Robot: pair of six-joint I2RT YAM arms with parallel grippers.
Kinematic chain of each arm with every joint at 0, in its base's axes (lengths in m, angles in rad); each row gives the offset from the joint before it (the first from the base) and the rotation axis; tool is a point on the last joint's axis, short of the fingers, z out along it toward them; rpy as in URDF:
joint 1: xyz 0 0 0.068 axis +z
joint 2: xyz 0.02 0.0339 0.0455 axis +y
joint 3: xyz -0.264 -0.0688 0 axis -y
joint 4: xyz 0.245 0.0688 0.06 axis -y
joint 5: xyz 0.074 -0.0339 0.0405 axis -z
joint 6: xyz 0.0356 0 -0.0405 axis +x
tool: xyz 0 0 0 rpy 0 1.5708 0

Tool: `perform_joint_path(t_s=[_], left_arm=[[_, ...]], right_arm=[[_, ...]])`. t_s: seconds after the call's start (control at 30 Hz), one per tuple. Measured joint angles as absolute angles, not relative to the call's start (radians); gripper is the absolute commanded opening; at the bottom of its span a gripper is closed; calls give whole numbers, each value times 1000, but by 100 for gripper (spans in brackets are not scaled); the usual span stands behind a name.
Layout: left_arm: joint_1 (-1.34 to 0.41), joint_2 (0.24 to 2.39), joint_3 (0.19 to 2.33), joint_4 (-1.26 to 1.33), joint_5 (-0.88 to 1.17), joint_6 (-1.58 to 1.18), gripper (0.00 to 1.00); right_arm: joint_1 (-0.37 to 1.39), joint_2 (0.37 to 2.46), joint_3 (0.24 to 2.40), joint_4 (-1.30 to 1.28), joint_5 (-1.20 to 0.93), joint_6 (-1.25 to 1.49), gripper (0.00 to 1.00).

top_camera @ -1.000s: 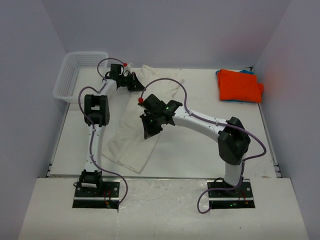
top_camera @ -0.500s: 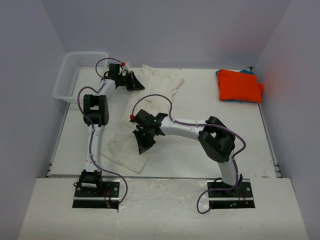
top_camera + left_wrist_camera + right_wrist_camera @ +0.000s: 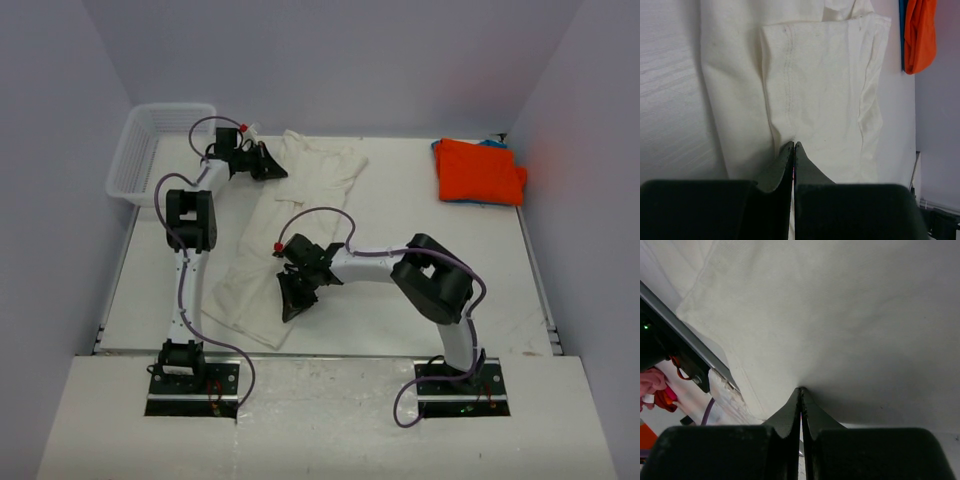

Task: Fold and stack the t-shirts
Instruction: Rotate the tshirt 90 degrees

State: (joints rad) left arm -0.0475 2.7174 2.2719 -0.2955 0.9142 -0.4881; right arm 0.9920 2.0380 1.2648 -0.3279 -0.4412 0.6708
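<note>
Right wrist view held the nearest action. The right gripper (image 3: 800,391) had its jaws pressed tight together, and creases in the cream t-shirt (image 3: 840,315) ran in to the tips, so a pinch of that cloth was caught between them. Ahead of the fingers the shirt filled almost the whole frame. Off to their left a metal rail (image 3: 687,340) slanted past the cloth's edge, with cables beneath it.

From the top external camera, this gripper sat on the near end of the cream shirt. The shirt lay as a long band on the table (image 3: 400,320), running away to the left gripper (image 3: 278,172) at its far end.

Left wrist view showed those jaws closed as well. The tips met on the cream cloth just below a stitched seam, and a pale sliver of fabric showed between the fingers. Beyond the tips a doubled panel rested flat on a wider layer, with bare tabletop to the fingers' left.

Far ahead and to the right of the left gripper, well apart from the cream shirt, lay the orange t-shirt (image 3: 920,35). A blue t-shirt (image 3: 901,35) showed only as an edge beside it. From above, the white mesh basket (image 3: 150,150) stood to the left of the left gripper, at the table's far corner.
</note>
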Motion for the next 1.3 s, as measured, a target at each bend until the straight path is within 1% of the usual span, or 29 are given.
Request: perform_joint_path(t_s=[0.17,0.37,0.63,1.0,1.3], left_arm=[[-45,2733,2272,-268,932,-508,0],[-44,2746,2274,-236,950,-534,0],[-39,2762,2281,-204,975,-555,0],[-33,2762,2260,-161,991,-566,0],[-33,2744,2207,-107,994,-575,0]], right_arm=[[994,1988,1170,-244,-418,728,0],[995,1918,1065,-207,-365,825,0],[974,1896,1008,-165,-361,918,0],[812,1795,835,-145,-431,957,0],[791,1785,807,-125,-443,965,0]])
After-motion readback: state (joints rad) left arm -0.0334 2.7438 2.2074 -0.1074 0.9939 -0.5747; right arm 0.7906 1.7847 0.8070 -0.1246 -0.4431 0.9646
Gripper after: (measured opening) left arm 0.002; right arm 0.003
